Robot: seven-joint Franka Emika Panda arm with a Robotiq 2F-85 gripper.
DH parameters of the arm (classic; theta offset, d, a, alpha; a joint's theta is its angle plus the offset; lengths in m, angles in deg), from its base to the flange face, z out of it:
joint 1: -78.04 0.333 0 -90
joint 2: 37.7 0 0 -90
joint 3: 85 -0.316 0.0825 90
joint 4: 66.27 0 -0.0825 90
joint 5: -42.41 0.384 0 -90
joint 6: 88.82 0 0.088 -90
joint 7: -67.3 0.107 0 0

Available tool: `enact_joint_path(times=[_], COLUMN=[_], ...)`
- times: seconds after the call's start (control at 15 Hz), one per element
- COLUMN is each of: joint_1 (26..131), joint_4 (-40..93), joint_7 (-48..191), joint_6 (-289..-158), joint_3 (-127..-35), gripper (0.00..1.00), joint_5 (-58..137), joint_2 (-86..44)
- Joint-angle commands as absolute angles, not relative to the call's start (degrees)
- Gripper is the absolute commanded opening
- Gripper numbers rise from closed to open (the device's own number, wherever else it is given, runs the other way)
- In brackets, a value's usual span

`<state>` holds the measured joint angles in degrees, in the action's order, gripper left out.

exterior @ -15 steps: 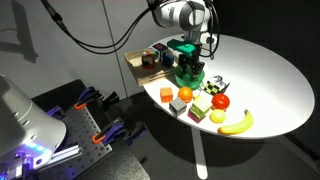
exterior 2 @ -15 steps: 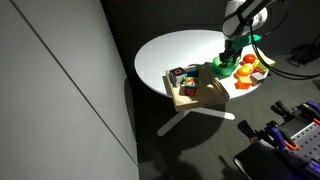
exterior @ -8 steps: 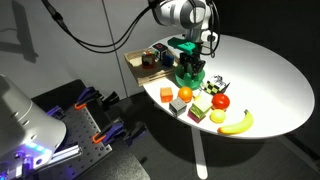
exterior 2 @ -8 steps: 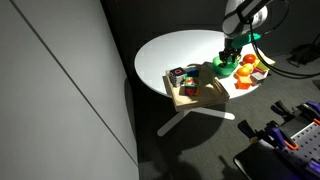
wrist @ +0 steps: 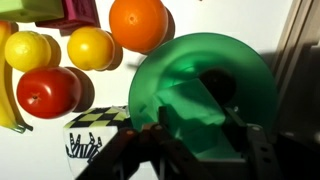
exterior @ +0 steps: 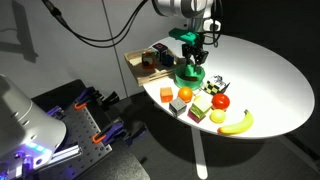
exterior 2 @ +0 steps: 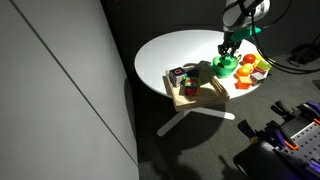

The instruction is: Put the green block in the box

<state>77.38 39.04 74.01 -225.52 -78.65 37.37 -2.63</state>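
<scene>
My gripper [exterior: 191,57] hangs just above the round green bowl [exterior: 190,75] near the table's middle; it also shows in an exterior view [exterior 2: 232,46]. In the wrist view the two fingers [wrist: 198,135] are closed on the small green block [wrist: 193,112], held over the bowl [wrist: 150,70]. The light-wood box [exterior: 148,63] stands beside the bowl toward the table's edge, with several small things in it; it also shows in an exterior view [exterior 2: 197,92].
Beside the bowl lie an orange [exterior: 184,94], an orange block [exterior: 166,94], a pale yellow-green block [exterior: 201,103], a tomato [exterior: 221,101] and a banana [exterior: 237,123]. The round white table [exterior: 270,70] stretches beyond them.
My gripper has risen out of the green bowl with the green block between its fingers. The other things have not moved.
</scene>
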Motion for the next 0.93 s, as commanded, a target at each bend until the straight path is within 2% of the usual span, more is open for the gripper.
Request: enact_joint_path(times=[0.0, 0.87], joint_1=[77.15, 76.39], joint_4=[41.1, 43.78], joint_7=[74.03, 71.14], joint_6=[-225.0, -222.5], joint_3=[-79.88, -84.66], gripper=[0.32, 0.32], joint_5=[38.62, 47.14], joint_2=[-7.27, -14.09])
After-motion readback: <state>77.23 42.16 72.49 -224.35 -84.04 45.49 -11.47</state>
